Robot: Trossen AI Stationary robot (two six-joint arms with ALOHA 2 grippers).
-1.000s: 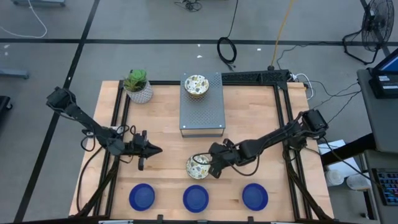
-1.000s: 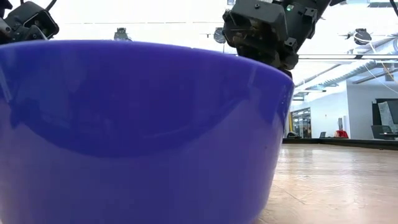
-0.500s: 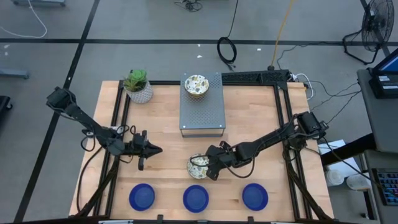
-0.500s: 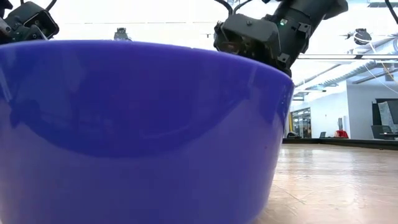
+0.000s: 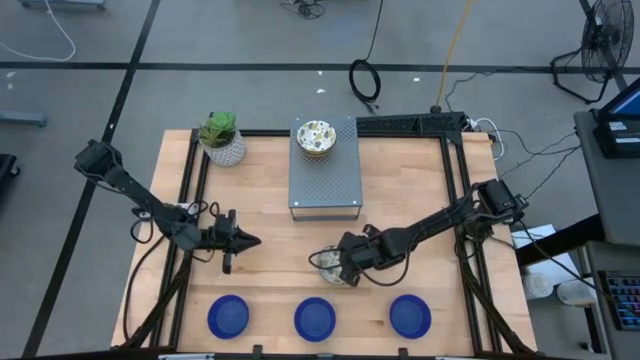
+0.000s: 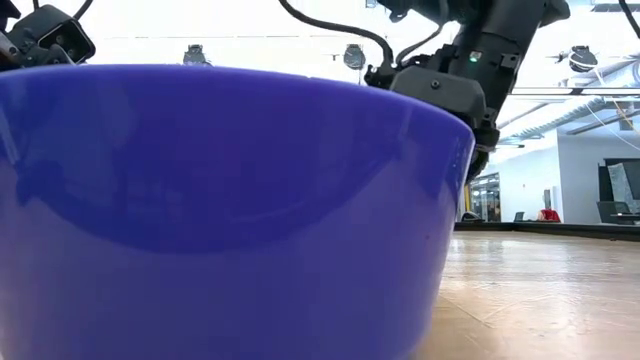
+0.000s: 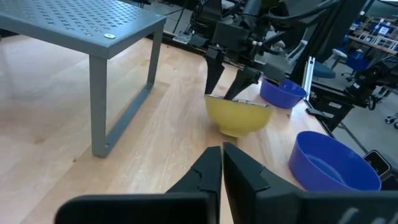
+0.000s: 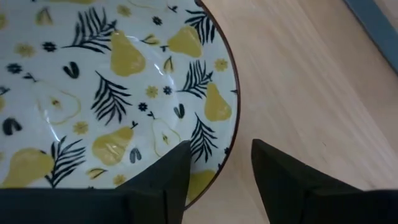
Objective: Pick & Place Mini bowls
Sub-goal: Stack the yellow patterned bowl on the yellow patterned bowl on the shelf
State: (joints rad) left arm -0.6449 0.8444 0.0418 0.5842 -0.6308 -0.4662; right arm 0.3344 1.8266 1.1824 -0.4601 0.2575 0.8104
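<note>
A cream mini bowl [image 5: 322, 261] with a yellow pear pattern inside and a yellow outside [image 7: 239, 117] stands upright on its base on the table, in front of the grey stand. My right gripper [image 5: 338, 268] is open over the bowl's rim. One finger is inside the bowl and one is outside [image 8: 221, 146]. More patterned bowls [image 5: 316, 138] are stacked on the stand. Three blue bowls [image 5: 228, 316] [image 5: 315, 318] [image 5: 410, 316] stand along the near edge. My left gripper [image 5: 252, 240] is shut and empty at the table's left [image 7: 222, 155]. My right gripper straddles the bowl's rim [image 8: 231, 124] from above, slanting in from the table's right. Bare wood shows between the rim and the outer finger [image 8: 280, 180]. I cannot tell whether the inner finger [image 8: 174, 180] touches the wall. The bowl rests on the table.
The grey perforated stand [image 5: 325, 185] is at the back middle. A white pot with a green plant [image 5: 222, 140] is at the back left. One blue bowl [image 6: 230, 220] fills the low view. Dark rails run along the table's left and right sides.
My right gripper has come down over the patterned bowl and now covers more of it in the high view. In the low view its wrist has sunk lower. My left arm has kept still.
</note>
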